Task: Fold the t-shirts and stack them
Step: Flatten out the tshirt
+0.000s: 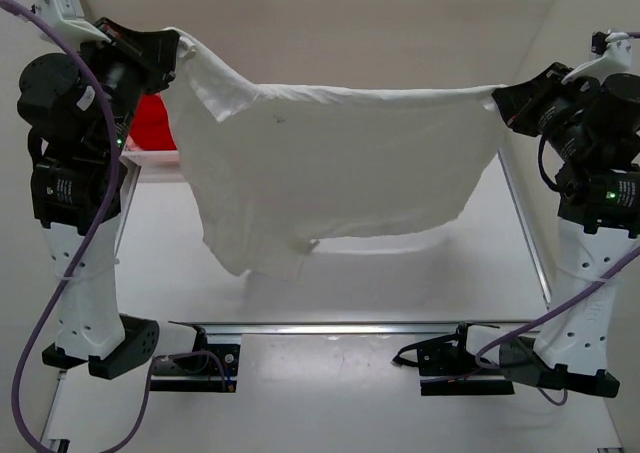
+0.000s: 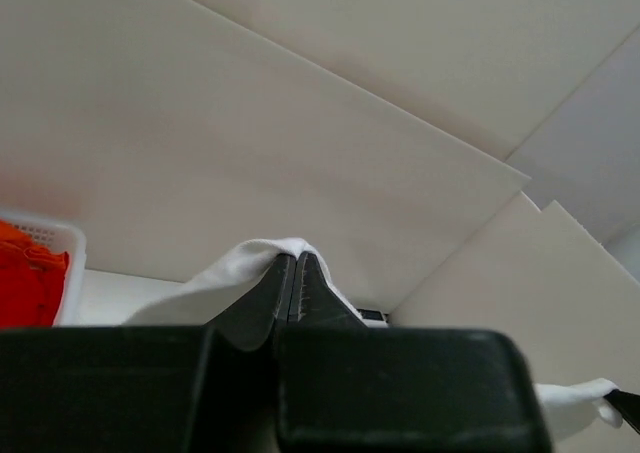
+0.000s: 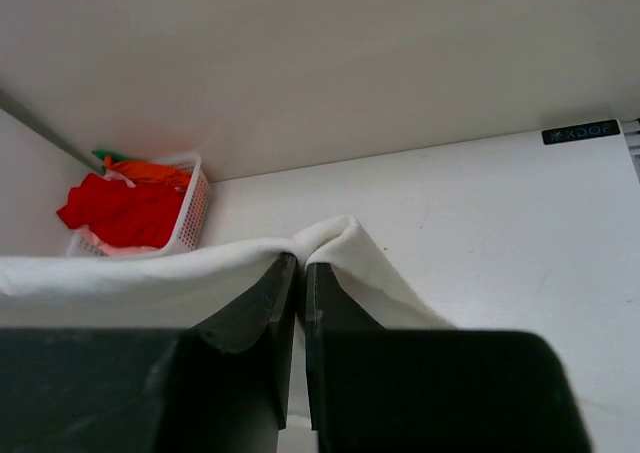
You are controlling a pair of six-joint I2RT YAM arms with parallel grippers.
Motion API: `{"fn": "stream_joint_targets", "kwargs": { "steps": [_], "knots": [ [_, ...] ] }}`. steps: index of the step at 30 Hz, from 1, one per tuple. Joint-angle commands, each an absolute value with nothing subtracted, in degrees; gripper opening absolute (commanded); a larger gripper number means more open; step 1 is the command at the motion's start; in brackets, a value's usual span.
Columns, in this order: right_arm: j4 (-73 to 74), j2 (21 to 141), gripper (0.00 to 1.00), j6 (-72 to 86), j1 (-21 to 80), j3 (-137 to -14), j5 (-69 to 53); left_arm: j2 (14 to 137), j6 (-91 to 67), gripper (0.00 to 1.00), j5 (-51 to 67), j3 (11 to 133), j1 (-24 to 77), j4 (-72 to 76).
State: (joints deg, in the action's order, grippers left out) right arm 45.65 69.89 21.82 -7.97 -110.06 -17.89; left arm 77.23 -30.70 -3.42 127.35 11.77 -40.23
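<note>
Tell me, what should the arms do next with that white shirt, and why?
Probably lower both arms together, laying the white t-shirt flat on the table. Both jaws are shut on its top edge, and it hangs stretched in midair, unfolded.

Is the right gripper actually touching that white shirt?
Touching. The right wrist view shows the right gripper shut on the white shirt, with a fold of cloth pinched between its jaws.

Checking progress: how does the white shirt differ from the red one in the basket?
The white t-shirt hangs spread in the air; the red t-shirt lies crumpled in the basket. Jaws of the left gripper and right gripper pinch the white t-shirt; nothing holds the red one. Neither is folded.
</note>
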Motion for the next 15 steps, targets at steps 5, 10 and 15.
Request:
{"fn": "stream_joint_targets", "kwargs": {
  "steps": [5,10,15],
  "knots": [
    [43.0,78.5,0.01,20.8,-5.7,-108.7,-21.1,87.1,-30.7,0.0,3.2,126.6,9.3,-38.8],
    [36.1,86.5,0.0,19.9,-5.2,-108.7,-22.7,99.5,-29.3,0.0,8.2,133.3,8.5,-38.7],
    [35.2,98.3,0.0,19.1,-5.3,-123.2,-23.6,110.8,-35.6,0.0,15.8,144.1,2.4,-35.6]
  ]
}}
